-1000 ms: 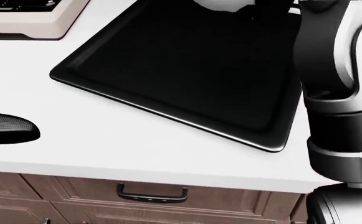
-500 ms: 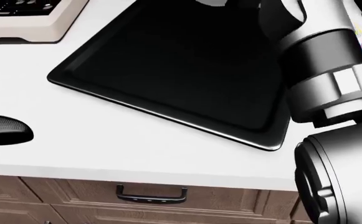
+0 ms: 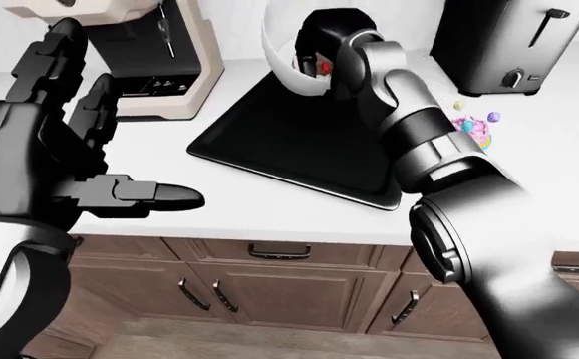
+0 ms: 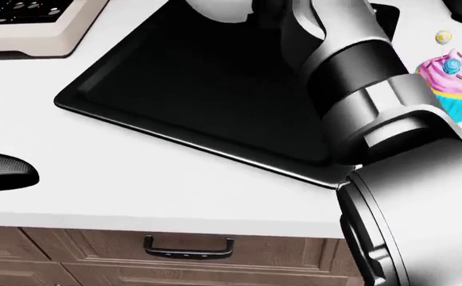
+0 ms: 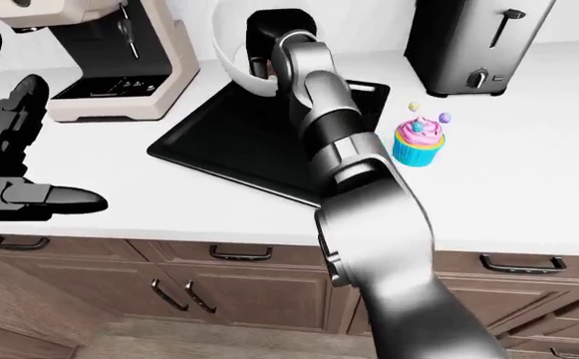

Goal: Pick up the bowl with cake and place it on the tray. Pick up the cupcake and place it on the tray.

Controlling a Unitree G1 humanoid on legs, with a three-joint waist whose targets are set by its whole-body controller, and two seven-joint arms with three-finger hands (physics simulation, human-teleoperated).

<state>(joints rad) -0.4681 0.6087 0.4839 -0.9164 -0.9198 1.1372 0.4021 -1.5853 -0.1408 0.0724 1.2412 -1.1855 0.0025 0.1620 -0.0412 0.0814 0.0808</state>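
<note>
Two hands in view above a white counter (image 5: 529, 187). At the far left of the left-eye view, left hand (image 3: 45, 161) raised over the counter edge, black fingers (image 3: 155, 196) loosely curved and close together, holding nothing, well apart from the tray. Behind it, toward the top left, a beige coffee machine (image 3: 159, 60) standing on the counter. Next, a black tray (image 5: 259, 146) lying flat and skewed, one corner toward the cabinet edge, its near part bare. Over the tray's upper end, a white bowl (image 5: 237, 63) held tilted in the air, rim facing up and to the left; something red (image 3: 324, 67) visible at its rim in the left-eye view, too small to name with certainty. Right hand (image 5: 274, 45) black, wrapped against the bowl's right side, fingers closed on its wall; silver forearm running down the middle of the right-eye view and covering the tray's right edge. Further right, a cupcake (image 5: 418, 142) with blue wrapper, pink frosting and round sprinkles, upright on the counter just beside the tray's right side, clear of the tray. At the top right, a silver toaster (image 5: 478, 45) near the wall, well apart from the cupcake. Along the bottom, brown cabinet drawers (image 5: 239, 258) with dark handles.
</note>
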